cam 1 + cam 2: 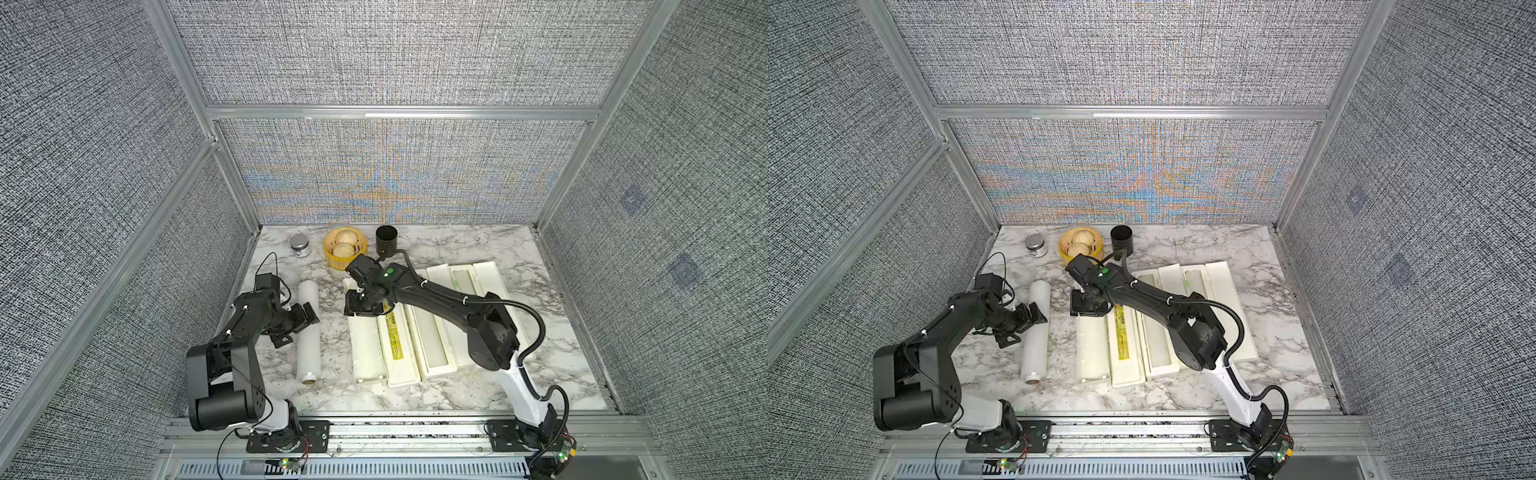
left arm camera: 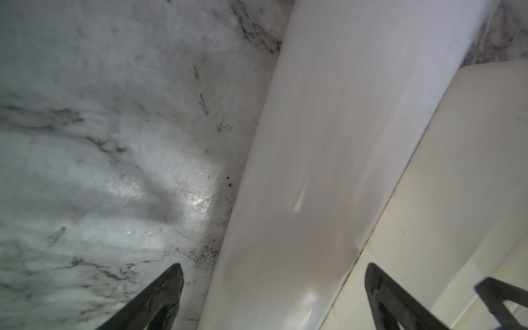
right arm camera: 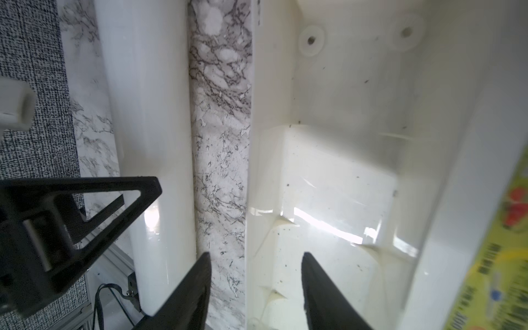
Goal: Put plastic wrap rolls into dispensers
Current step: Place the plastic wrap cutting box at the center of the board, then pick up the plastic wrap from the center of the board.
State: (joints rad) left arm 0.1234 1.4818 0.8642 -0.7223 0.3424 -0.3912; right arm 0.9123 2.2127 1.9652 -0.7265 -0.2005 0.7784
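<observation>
Left hand [image 2: 273, 274] hung spread astride the roll [image 2: 343, 128]; gripped off-centre, it could tip. Right hand [image 3: 255, 257] gaped empty over the dispenser [image 3: 343, 85].

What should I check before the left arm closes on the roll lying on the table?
1. Open jaws on the left end effector: ok, they stand either side of the long translucent-white plastic wrap roll.
2. Roll centred between the fingers: ok.
3. Roll free to lift: ok, it lies flat on the marble table, apart from the boxes.
4. Lid open and trough empty on the leftmost long cream-white plastic dispenser: ok.
5. Trough clear of the right end effector: not ok, it hangs open over the far part.
</observation>
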